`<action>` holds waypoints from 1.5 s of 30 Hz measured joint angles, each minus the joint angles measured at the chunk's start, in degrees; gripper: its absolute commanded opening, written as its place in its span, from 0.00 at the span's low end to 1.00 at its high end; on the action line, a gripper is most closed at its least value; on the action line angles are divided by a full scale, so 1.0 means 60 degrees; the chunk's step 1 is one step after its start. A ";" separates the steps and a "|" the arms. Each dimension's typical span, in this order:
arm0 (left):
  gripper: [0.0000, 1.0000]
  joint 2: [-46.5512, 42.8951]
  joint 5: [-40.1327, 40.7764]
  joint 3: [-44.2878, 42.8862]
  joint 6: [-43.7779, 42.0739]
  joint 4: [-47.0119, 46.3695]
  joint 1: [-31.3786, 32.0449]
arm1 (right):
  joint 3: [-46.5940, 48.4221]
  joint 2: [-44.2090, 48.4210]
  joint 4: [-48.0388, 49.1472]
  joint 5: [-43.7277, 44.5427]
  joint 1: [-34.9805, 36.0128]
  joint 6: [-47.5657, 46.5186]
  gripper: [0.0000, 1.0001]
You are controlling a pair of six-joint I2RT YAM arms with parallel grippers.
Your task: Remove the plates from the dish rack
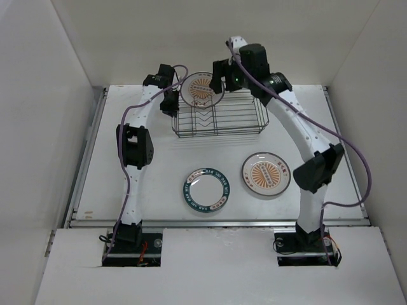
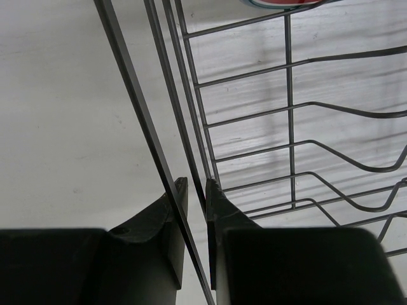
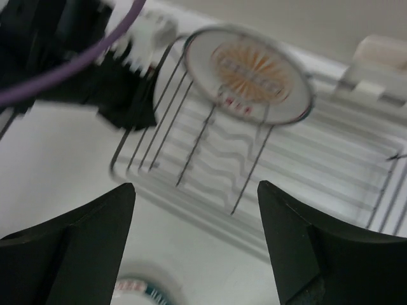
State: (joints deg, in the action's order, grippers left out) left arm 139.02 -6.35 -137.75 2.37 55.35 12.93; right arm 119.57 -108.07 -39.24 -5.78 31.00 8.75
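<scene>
The dark wire dish rack (image 1: pixel 219 117) stands at the back middle of the table. One orange sunburst plate (image 1: pixel 202 89) leans upright in its back left corner; it also shows in the right wrist view (image 3: pixel 248 73). A teal-ring plate (image 1: pixel 205 190) and a second sunburst plate (image 1: pixel 266 173) lie flat on the table in front of the rack. My left gripper (image 1: pixel 170 105) is at the rack's left side, its fingers closed on a rim wire (image 2: pixel 197 190). My right gripper (image 1: pixel 220 79) hovers above the rack beside the leaning plate, open and empty (image 3: pixel 196 190).
White walls close in the table on the left, back and right. The left arm's wrist (image 3: pixel 95 70) is close to the leaning plate's left. The teal-ring plate's edge (image 3: pixel 143 292) shows below the right fingers.
</scene>
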 measured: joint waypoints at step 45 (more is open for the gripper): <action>0.00 0.0146 -0.0004 -0.0069 -0.0433 -0.0080 0.0004 | 0.2987 -0.5985 0.4750 -0.0739 -0.1443 -0.1519 0.00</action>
State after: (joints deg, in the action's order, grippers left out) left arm 139.90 -6.37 -138.17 -0.23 54.87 12.95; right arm 137.49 -143.98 -10.74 -10.22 22.35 -0.36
